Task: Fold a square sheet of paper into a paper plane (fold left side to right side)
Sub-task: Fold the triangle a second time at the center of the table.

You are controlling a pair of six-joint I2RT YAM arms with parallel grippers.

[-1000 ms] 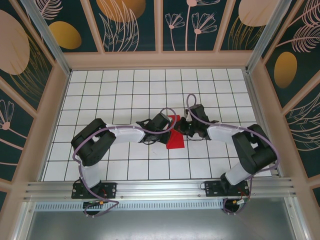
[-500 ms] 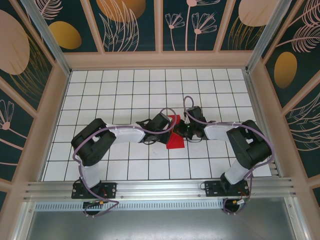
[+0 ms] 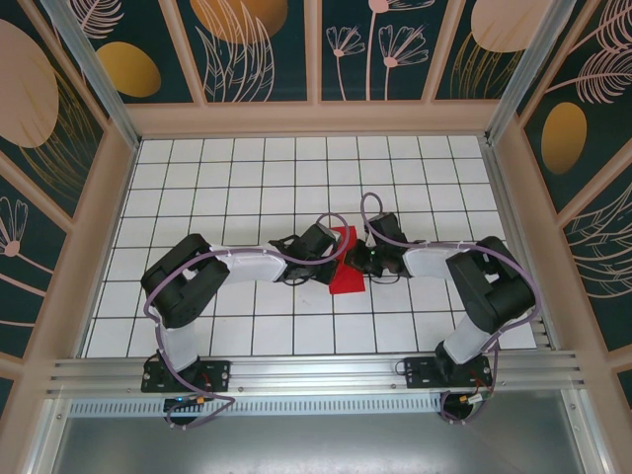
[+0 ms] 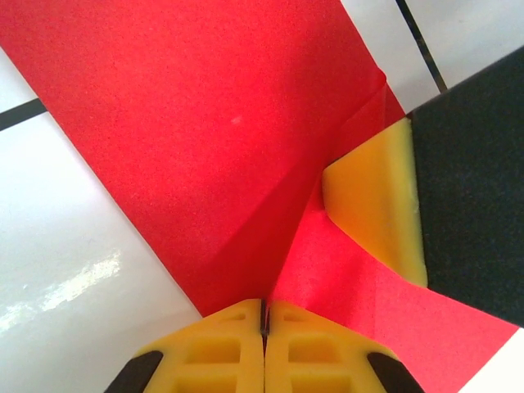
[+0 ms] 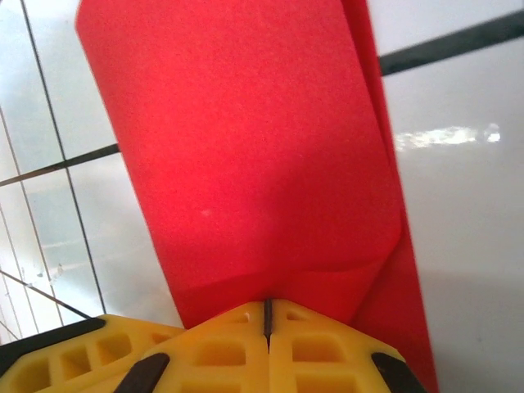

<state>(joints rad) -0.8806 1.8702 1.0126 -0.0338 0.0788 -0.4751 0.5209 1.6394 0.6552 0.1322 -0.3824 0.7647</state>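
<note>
Two arms: both reach inward from the near edge and meet over the middle of the white grid-tiled table (image 3: 247, 188).
Paper: the red sheet of paper (image 3: 348, 269) lies at the table's centre, between the two wrists, and reads as a narrow band running near to far, not a full square.
Paper layers: the left wrist view shows the red sheet of paper (image 4: 213, 139) doubled over, with a crease running down toward the fingertips. In the right wrist view the sheet (image 5: 254, 155) bends up near the fingers, with a second layer edge along its right side.
Left gripper: the left gripper (image 3: 334, 249) sits at the sheet's left edge. Its yellow jaws (image 4: 264, 315) are clenched together, pinching the red paper at the crease.
Right gripper: the right gripper (image 3: 361, 260) sits at the sheet's right edge. Its jaws (image 5: 267, 315) are pressed tight, nipping the paper about midway along its length.
Contact: one yellow pad (image 4: 372, 205) of the right gripper presses on the paper just beside the left fingertips.
</note>
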